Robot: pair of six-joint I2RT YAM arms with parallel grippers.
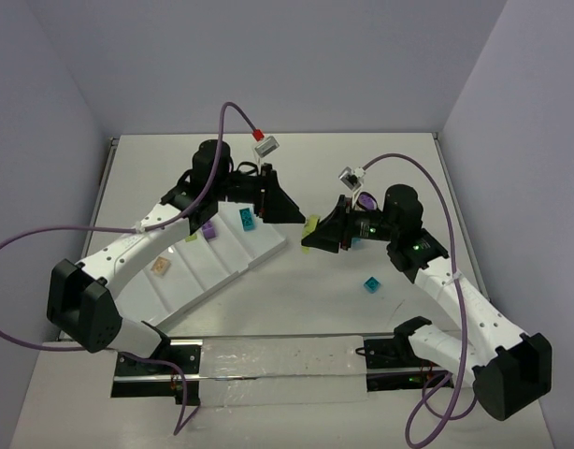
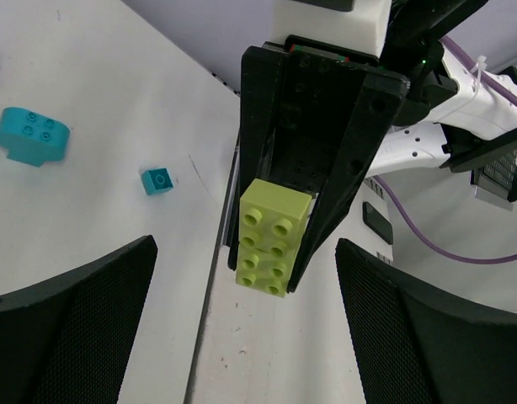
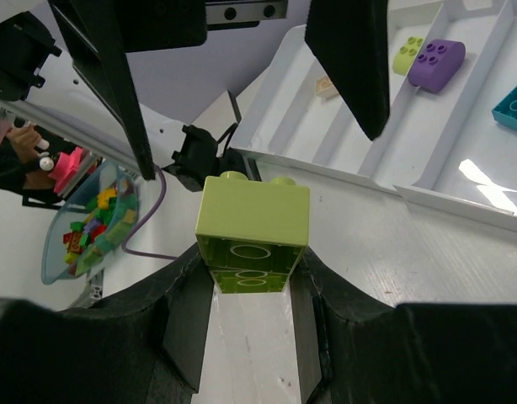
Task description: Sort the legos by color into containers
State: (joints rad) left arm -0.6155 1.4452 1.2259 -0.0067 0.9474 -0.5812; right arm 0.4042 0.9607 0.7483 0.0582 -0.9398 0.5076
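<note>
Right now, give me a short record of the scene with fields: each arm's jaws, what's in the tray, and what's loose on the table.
right jaws: shut on the held lime-green brick, near the tray's end
left jaws: open, empty, facing that brick
tray: one brick per compartment, in order teal brick, purple brick, sorted lime-green brick, beige brick
loose on table: small teal cube, larger rounded teal piece
</note>
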